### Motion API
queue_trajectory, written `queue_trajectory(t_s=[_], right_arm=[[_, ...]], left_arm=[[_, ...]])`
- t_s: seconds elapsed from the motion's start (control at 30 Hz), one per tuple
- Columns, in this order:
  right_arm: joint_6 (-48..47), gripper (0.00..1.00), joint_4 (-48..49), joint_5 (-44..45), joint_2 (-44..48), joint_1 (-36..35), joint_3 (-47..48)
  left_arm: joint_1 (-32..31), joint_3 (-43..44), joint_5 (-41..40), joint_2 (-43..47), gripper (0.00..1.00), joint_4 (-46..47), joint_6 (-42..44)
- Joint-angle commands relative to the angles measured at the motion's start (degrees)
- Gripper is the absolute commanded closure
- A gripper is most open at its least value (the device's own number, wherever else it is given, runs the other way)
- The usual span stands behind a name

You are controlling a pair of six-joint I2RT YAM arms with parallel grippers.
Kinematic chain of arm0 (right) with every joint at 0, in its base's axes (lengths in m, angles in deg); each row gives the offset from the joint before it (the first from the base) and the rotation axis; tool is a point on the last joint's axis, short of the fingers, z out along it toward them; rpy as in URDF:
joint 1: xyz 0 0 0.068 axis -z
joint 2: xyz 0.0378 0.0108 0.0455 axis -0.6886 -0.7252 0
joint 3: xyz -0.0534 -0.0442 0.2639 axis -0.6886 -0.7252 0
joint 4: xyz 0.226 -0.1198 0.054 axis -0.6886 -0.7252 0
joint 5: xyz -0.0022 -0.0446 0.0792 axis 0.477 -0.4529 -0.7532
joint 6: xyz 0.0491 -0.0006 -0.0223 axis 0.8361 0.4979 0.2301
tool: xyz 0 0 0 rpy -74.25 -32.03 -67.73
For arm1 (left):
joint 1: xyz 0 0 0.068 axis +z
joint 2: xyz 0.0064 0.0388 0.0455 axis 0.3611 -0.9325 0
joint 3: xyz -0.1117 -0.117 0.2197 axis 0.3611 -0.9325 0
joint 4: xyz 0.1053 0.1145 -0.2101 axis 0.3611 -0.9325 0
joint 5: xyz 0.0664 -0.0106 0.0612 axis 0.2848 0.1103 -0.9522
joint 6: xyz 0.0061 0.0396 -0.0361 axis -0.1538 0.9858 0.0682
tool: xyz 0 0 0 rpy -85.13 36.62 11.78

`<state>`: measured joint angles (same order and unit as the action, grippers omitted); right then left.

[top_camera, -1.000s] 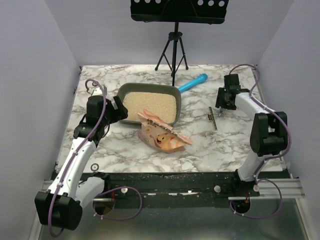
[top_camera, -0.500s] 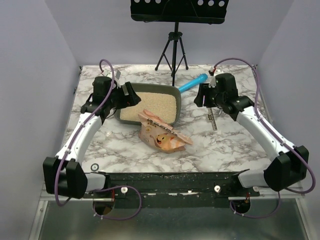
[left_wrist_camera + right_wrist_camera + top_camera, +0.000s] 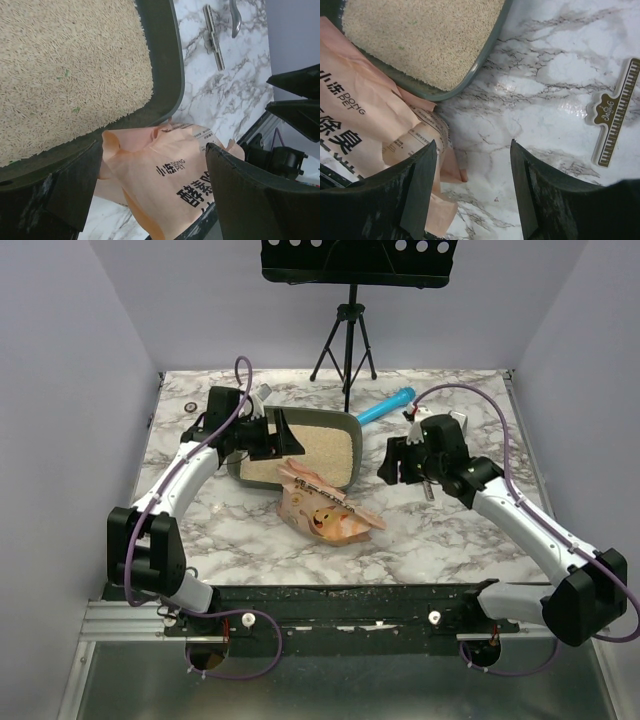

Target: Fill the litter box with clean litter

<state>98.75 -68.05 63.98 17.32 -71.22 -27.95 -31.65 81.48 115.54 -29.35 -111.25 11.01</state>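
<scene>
While the litter box (image 3: 342, 420), holding loose, pourable clean litter (image 3: 320, 443), sat near the table's (image 3: 450, 530) far edge, the soft, likely slippery bag (image 3: 325, 512) leaned on its near rim, probably best pinched at its folded top. The left gripper (image 3: 283, 437) and right gripper (image 3: 390, 468) both gaped, empty.

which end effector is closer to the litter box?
Left. The left end effector hangs over the near rim of the litter box; the right end effector is off its right side, above the table.

Bright even overhead light, soft shadows, sharp
</scene>
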Motion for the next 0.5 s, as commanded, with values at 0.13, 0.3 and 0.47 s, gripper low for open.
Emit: queue_trajectory(t_s=[0.13, 0.3, 0.47], right_arm=[[0.3, 0.31, 2.8, -1.2, 3.0, -0.6, -3.5], [0.5, 0.31, 3.3, -1.8, 4.0, -0.9, -3.8], [0.5, 0.31, 3.9, -1.8, 5.3, -1.2, -5.2]], left_arm=[[-5.3, -1.2, 2.0, 0.6, 0.09, -6.0, 4.8], [-5.6, -4.6, 8.2, 2.0, 0.11, -1.2, 4.3], [-5.6, -7.8, 12.4, 3.9, 0.2, 4.3, 3.8]])
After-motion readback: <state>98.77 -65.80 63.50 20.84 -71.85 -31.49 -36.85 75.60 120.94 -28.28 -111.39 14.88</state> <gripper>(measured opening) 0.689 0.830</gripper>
